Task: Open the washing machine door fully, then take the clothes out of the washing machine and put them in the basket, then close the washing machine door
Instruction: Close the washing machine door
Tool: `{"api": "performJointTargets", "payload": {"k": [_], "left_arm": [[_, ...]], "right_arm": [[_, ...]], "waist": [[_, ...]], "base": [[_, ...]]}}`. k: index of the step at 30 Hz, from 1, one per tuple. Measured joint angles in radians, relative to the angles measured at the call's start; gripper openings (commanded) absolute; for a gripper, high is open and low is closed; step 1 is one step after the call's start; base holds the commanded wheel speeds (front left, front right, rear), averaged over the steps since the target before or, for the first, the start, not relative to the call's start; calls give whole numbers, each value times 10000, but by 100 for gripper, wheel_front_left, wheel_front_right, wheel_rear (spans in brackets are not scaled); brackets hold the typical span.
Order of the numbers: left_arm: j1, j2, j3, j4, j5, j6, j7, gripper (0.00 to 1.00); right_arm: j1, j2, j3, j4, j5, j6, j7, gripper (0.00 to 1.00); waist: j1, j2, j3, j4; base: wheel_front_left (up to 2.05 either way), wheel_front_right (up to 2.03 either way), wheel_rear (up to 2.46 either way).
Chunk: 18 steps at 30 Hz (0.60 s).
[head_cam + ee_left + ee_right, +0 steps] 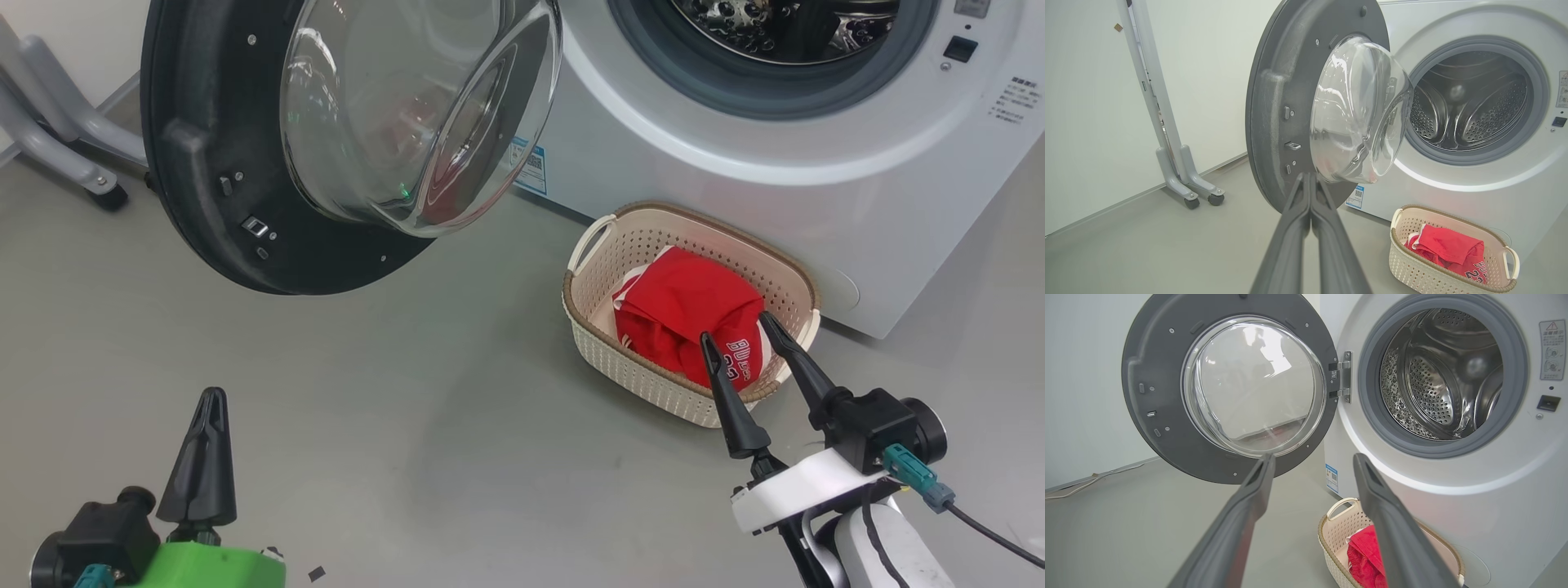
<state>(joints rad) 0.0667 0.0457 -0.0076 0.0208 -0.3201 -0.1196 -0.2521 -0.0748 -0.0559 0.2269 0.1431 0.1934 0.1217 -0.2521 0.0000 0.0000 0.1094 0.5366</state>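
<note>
Door (196, 163) open wide beside the washing machine (735, 188), glass bowl (408, 122) bulging toward the robot.
Red clothes (686, 310) lie in the basket (629, 371) on the floor (408, 408), its long side along the machine's front. The left gripper (214, 396) has its fingers pressed together, pointing at the door; the right gripper (736, 327) has its fingers spread above the basket's near rim.
</note>
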Motion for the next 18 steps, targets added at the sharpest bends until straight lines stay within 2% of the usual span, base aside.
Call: {"api": "performJointTargets", "payload": {"k": [11,14,18], "left_arm": [[-7,-10,-4,23,-38,-2,0,0],[-12,6,343,-2,-123,-2,0,0],[-75,347,767,-136,-134,-2,-2,0]], "right_arm": [[31,-81,-236,-150,-35,-8,0,100],[31,-96,-123,-199,-138,-6,0,100],[26,-136,21,-341,-205,-6,0,100]], "waist": [[0,0,290,-30],[0,0,421,-61],[0,0,663,-188]], "base": [[0,0,0],[0,0,0],[0,0,0]]}}
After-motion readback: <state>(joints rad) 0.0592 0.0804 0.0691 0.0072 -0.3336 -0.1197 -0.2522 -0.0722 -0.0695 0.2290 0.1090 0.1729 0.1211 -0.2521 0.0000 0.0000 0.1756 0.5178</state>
